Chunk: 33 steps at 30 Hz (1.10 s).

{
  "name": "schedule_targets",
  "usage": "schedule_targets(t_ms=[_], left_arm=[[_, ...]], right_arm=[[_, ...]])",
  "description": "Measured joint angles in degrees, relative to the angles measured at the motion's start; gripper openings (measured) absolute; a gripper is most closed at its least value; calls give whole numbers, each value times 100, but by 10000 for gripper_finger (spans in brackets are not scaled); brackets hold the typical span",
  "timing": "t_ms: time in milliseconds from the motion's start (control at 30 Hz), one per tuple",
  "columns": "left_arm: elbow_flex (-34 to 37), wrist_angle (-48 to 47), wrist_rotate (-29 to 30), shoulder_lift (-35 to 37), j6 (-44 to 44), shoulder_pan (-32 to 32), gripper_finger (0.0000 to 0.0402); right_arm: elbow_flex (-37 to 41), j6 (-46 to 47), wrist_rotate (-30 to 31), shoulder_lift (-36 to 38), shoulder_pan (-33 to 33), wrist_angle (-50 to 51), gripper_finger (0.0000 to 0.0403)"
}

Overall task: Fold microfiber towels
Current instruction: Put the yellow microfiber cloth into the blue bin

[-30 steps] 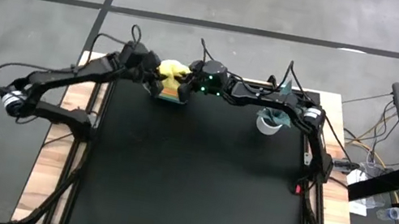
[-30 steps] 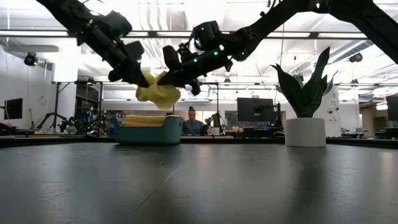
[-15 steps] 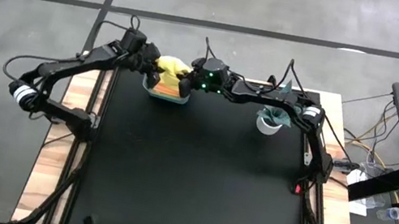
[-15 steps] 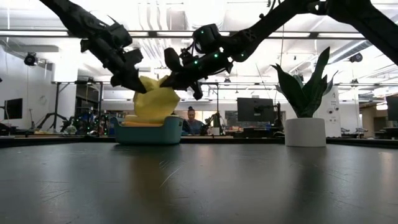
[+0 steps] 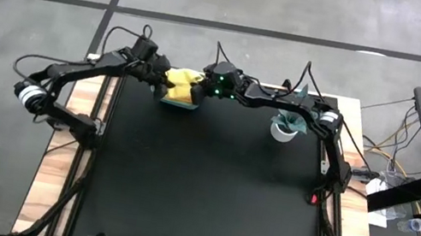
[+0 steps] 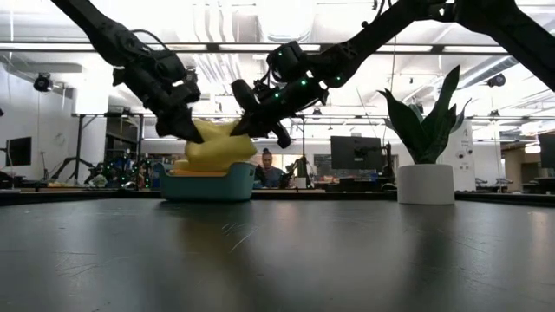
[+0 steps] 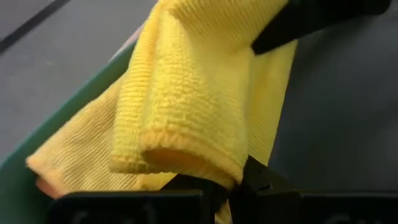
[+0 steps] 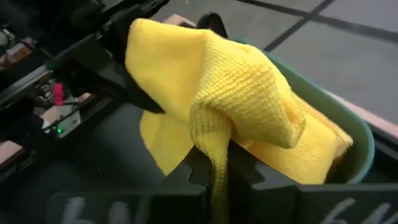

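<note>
Your left gripper (image 5: 163, 82) and right gripper (image 5: 196, 89) were both clamped on the yellow towel (image 5: 183, 85), one at each end. You had it bunched just over the teal bin (image 6: 207, 183) at the table's (image 5: 207, 187) 12 o'clock edge, the plant (image 5: 284, 128) toward 1 o'clock.

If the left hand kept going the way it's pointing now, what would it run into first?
Most likely the towels in the teal bin: both hands are shut on the same yellow towel over the teal bin, and the left hand points steeply down toward it. Depth is unclear, so it might slip past.
</note>
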<state>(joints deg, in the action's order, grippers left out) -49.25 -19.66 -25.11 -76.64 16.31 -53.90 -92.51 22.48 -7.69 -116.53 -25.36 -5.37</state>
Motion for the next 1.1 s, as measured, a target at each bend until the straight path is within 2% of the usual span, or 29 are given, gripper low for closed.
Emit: schedule_targets(t_ms=[200,400,567,667,900,1000,1100], left_arm=[[-69,152,-6,-469,-265,17,15],[-128,180,51,-585,-396,-47,78],[-133,188,374,-385,-401,-42,134],[-133,188,875,-232,-395,-43,160],[-133,190,1850,140,-304,-43,202],[-127,195,1839,308,-81,-36,205],[-78,214,1566,462,272,160,205]], right_arm=[[0,27,60,0,-3,173,15],[2,0,197,2,-56,248,58],[2,-35,213,2,-59,252,114],[2,-64,196,4,-91,254,142],[-165,-70,193,5,-214,783,173],[-348,-255,190,15,-223,1029,175],[-559,-503,190,15,-223,1298,175]])
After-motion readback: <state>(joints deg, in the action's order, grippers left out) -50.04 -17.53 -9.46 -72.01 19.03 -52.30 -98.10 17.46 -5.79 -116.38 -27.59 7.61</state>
